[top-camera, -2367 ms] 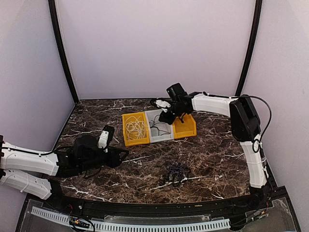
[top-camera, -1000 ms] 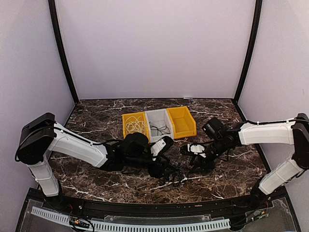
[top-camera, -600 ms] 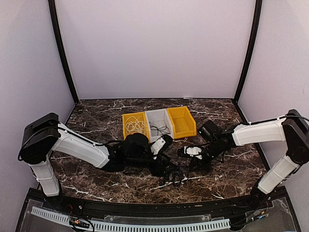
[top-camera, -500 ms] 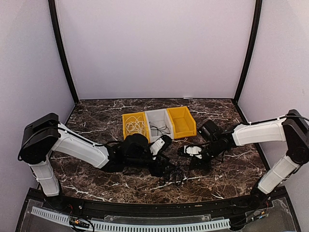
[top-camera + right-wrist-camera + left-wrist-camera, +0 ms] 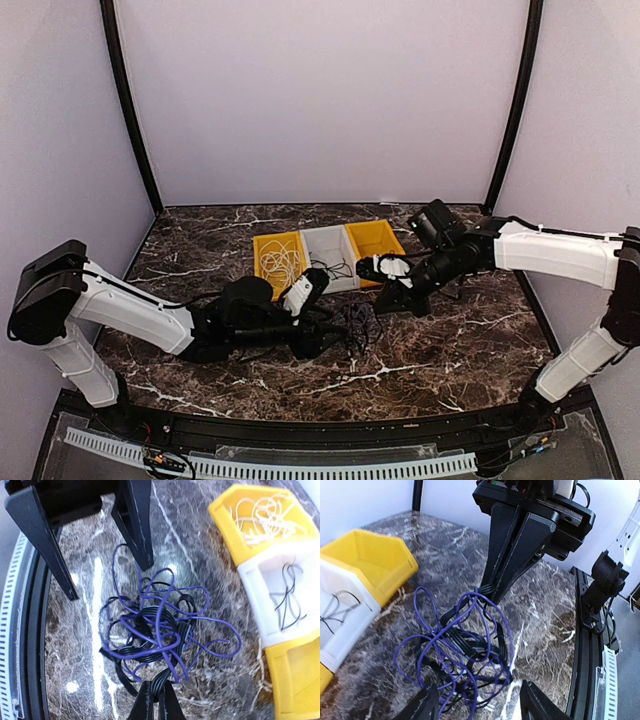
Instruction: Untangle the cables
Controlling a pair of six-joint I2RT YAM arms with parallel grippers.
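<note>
While the tangle (image 5: 357,322) of cables sits at mid-tabletop, just 6 o'clock of the three bins, it is far from separated. Loops of purple cable (image 5: 200,630) are wound through a bunched black cable (image 5: 150,647). The bundle hangs at least partly lifted.

At the tangle's 2 o'clock edge in the top view, my right fingers (image 5: 152,705) are closed on a strand of the black cable, pinching it only at their tips. My left fingers (image 5: 425,707) stand spread apart at the 9 o'clock side, straddling the loops and gripping nothing.

Past them, at 12 o'clock, the left yellow bin (image 5: 268,292) holds a white cable (image 5: 282,262). The white bin (image 5: 335,284) holds a thin black one, and the right yellow bin (image 5: 366,229) looks empty.

My worry is that if I pull with the right arm, the whole knot may follow, because nothing pins it. The purple loops could cinch tighter around the black bunch. The tip pinch could also slip off. With both sets of fingers this near each other, a careless approach could knock them together.
</note>
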